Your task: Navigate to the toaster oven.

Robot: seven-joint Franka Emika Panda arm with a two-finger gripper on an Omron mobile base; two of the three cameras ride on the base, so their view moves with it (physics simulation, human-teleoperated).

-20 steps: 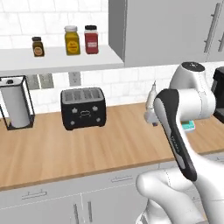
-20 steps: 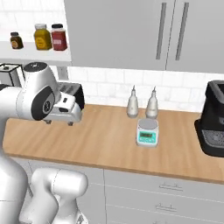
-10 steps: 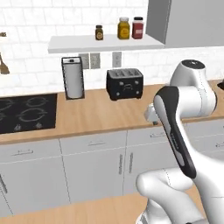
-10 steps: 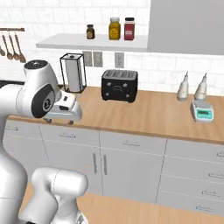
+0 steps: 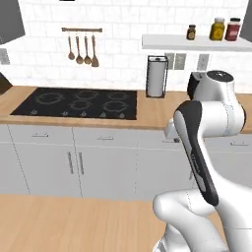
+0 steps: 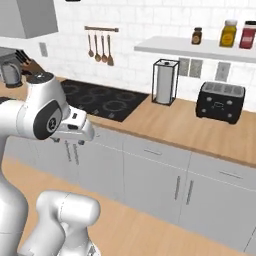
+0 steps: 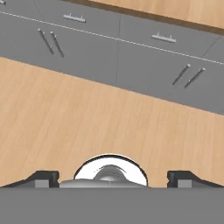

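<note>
The toaster oven is out of view. My gripper (image 7: 113,178) hangs in front of the grey lower cabinets (image 7: 118,48), pointing down at the wooden floor (image 7: 87,127); its two dark fingertips (image 7: 42,177) stand wide apart with nothing between them, so it is open. From the right base view the hand (image 6: 74,131) sits just below the arm's big white elbow, level with the counter edge. A small black four-slot toaster (image 6: 221,102) stands on the counter at the right, under the shelf.
A black cooktop (image 5: 78,102) is set into the wooden counter (image 5: 157,114). A paper towel holder (image 5: 157,77) stands beside it. Utensils (image 5: 81,48) hang on the tiled wall. Jars (image 6: 229,33) sit on a white shelf. A grey kettle (image 6: 10,73) stands far left.
The whole scene has slid to the right as the base drove left along the counter and backed away. The cooktop and hanging utensils have come into view. The arm keeps its pose.
</note>
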